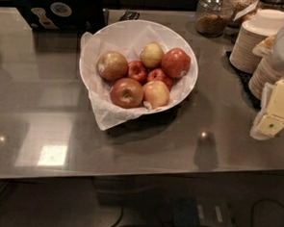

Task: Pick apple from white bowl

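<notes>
The deep red round apple (176, 62) sits rear-right in the wide white paper-lined bowl (194, 82), touching a smaller apple (159, 76). The pale-yellow gripper (276, 113) hangs well to the right; it is wide open. If you descend off-centre, you may seize the wrong fruit.

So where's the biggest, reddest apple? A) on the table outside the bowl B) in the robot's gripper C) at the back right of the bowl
C: the apple sits at the back right of the white bowl, while the gripper hangs off to the right, beside the stacked paper bowls, apart from it.
</notes>
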